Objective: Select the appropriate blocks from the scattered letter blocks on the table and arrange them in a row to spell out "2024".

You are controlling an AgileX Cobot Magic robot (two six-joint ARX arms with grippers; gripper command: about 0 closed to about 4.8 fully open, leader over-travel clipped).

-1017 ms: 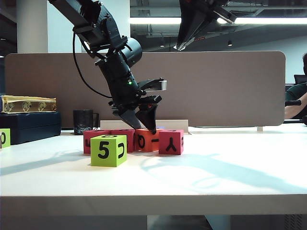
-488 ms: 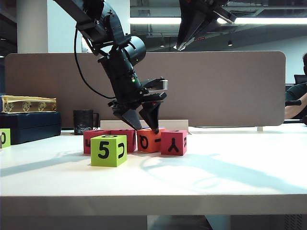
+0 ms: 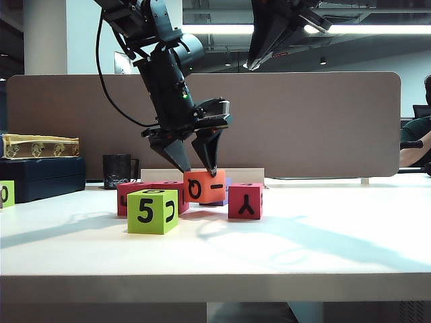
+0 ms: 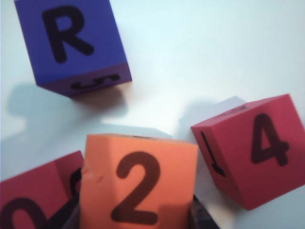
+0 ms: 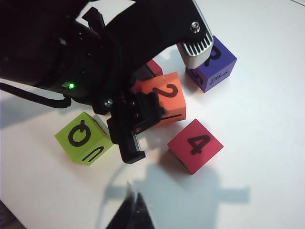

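A wide white surface with a thick front edge fills the lower half of the exterior view. Behind it stands a grey-brown partition, with ceiling strip lights above. At far left sit a dark case topped by a cream box, and a dark cup.

The left pincer points down from a black arm left of centre and pinches the orange cube by its sides — the cube hangs tilted, lifted just clear of the surface. The left wrist view shows a black 2 on its upper face.

Just right of it a pink-red cube rests on the surface, Y facing front and 4 on top. Two more pink-red cubes sit to the left, partly hidden behind a lime-green cube marked 5. A purple cube marked R lies just behind the orange one.

The right pincer hangs high above the cubes, its fingers pressed together, holding nothing.
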